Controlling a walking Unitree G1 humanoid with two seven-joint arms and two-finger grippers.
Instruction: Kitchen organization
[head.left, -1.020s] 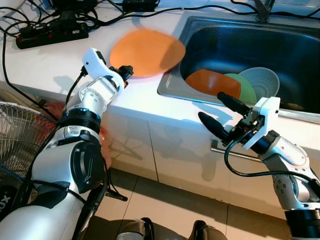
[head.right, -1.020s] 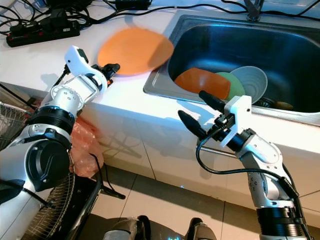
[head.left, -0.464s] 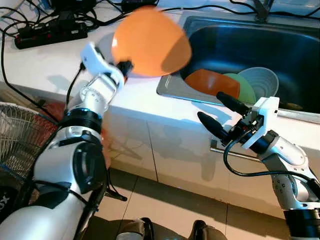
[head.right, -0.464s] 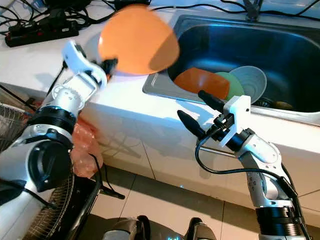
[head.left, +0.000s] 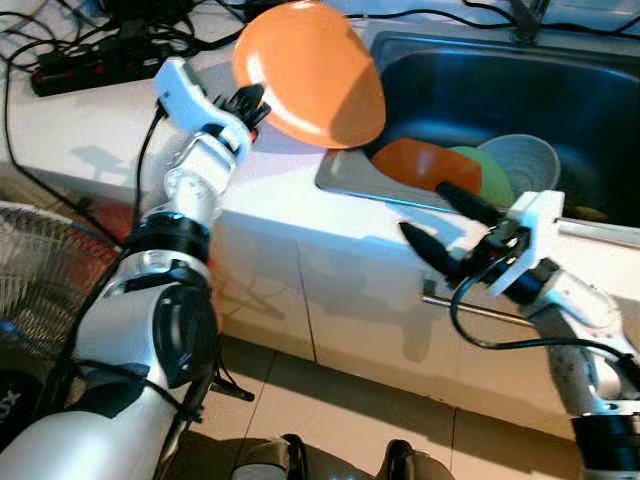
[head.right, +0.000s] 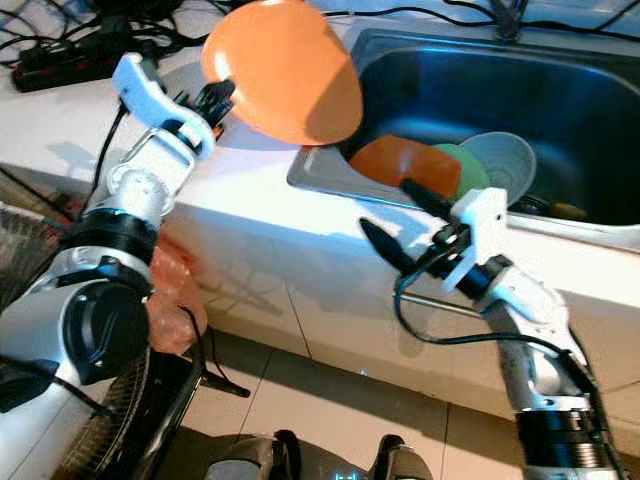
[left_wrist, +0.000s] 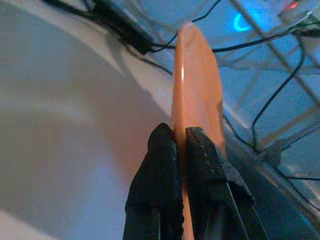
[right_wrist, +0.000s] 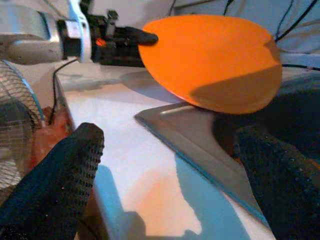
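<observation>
Lifted off the desk (head.left: 90, 120), orange plate (head.left: 310, 70) tilts upper centre, left end effector (head.left: 250, 103) clamped on rim; keep grip firm, clear sink (head.left: 345, 175) edge.

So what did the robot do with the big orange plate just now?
The left gripper, fingers pinching the rim, lifted the orange plate off the white counter and tipped it up, toward the sink. One second ago it lay flat on the counter. The right gripper stayed open in front of the cabinet, and the dishes in the sink did not move.
</observation>
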